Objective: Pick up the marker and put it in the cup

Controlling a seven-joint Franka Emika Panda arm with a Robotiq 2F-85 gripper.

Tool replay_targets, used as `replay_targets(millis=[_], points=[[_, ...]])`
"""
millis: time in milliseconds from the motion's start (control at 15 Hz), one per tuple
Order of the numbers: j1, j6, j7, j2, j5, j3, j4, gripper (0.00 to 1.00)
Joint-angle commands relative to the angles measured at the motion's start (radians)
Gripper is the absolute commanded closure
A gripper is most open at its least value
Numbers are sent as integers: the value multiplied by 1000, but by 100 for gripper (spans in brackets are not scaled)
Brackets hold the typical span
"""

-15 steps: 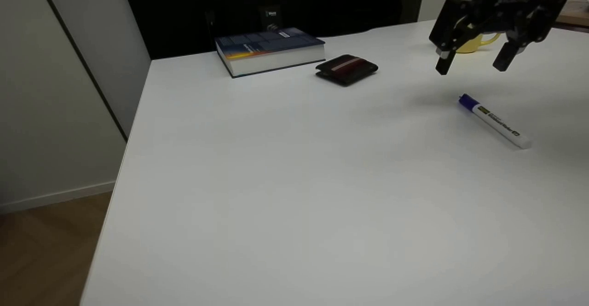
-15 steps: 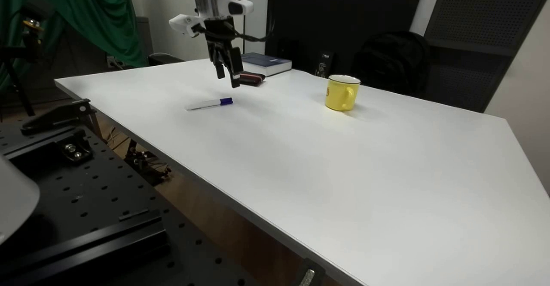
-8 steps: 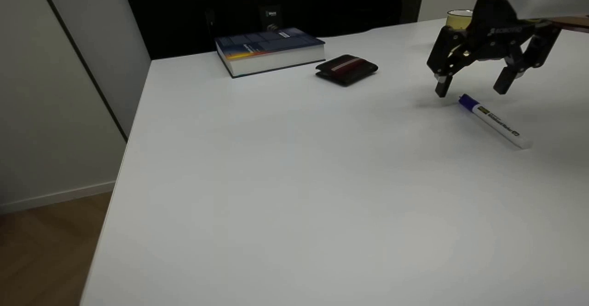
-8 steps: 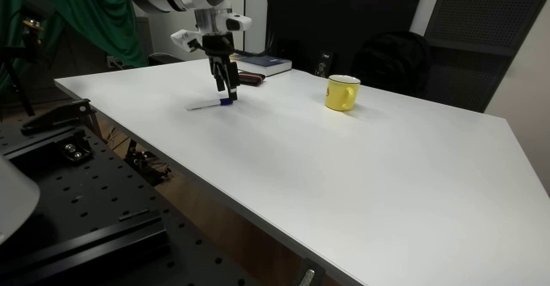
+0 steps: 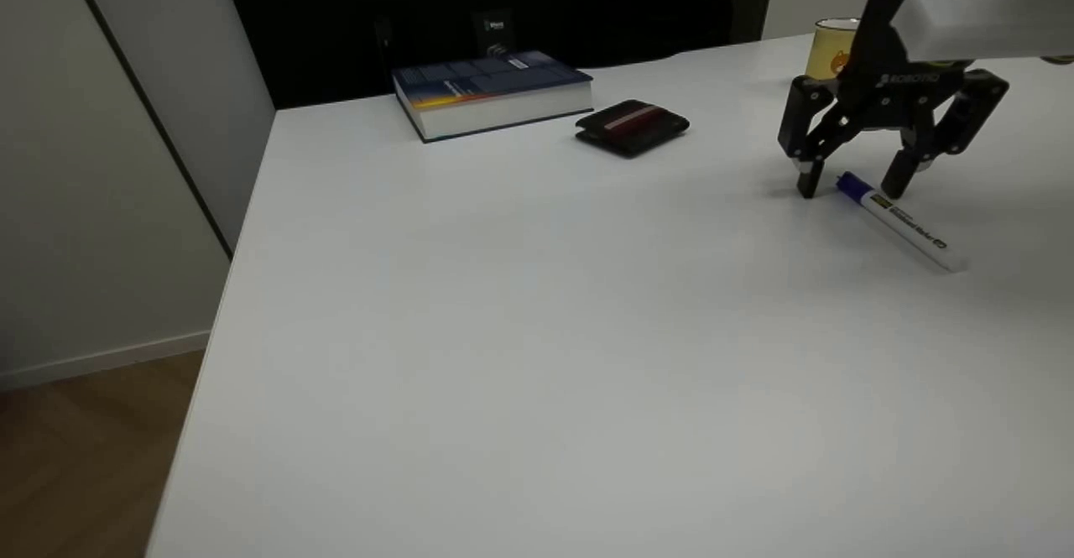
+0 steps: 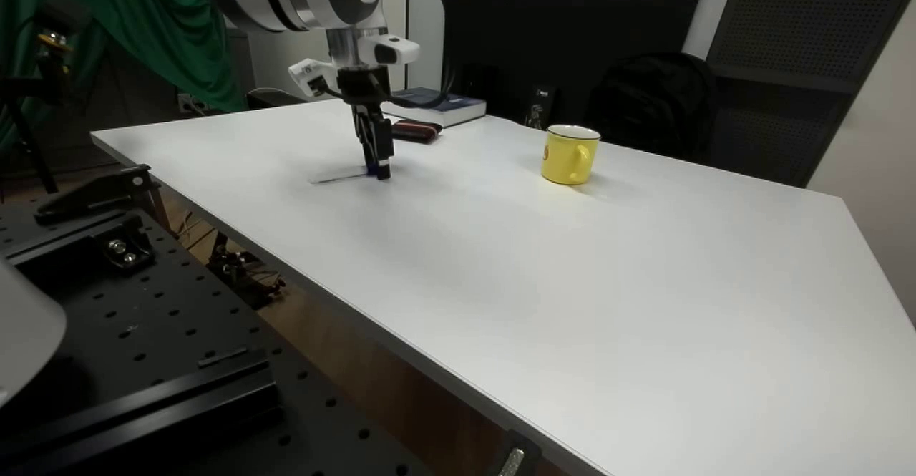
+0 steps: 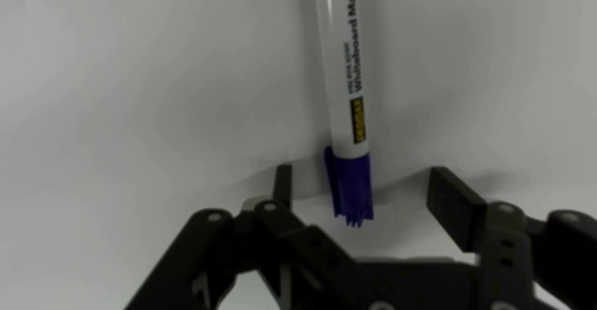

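Note:
The marker (image 5: pixel 910 226), white with a blue cap, lies flat on the white table and also shows in the wrist view (image 7: pixel 343 67). My gripper (image 5: pixel 851 190) is low over its cap end, with one finger on each side. In the wrist view the gripper (image 7: pixel 361 178) is part open, with a gap between the cap (image 7: pixel 355 186) and each finger. In an exterior view the gripper (image 6: pixel 378 171) hides most of the cap; the marker's white body (image 6: pixel 336 176) shows. The yellow cup (image 6: pixel 569 157) stands upright, apart from the gripper; another exterior view shows it partly hidden (image 5: pixel 824 53).
A dark wallet (image 5: pixel 633 127) and a thick blue book (image 5: pixel 495 92) lie on the table (image 5: pixel 503 331) on the far side. A dark backpack (image 6: pixel 655 104) is behind the table. A black clamp (image 6: pixel 100 193) sits by the table's near edge.
My gripper has come down to the cap end of the marker, and its fingers have moved closer together. The marker and the cup have not moved.

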State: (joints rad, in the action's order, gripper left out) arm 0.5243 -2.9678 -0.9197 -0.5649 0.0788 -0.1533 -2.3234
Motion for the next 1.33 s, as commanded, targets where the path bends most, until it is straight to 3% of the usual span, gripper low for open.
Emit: replay_targets(millis=[0,400,667,867,1000,1267], points=[[34,12,-10,-25,-24,-34,30,55],[39,74,-14,-21,-29,-56,41,96],[32,173,-26,-14,-20,-63,75,93],[75,249,-68,22,49,-118,103,93],[129,280,-124,45,138,-177,120,93],[265,336,-321,104,420,-319,146,93]])
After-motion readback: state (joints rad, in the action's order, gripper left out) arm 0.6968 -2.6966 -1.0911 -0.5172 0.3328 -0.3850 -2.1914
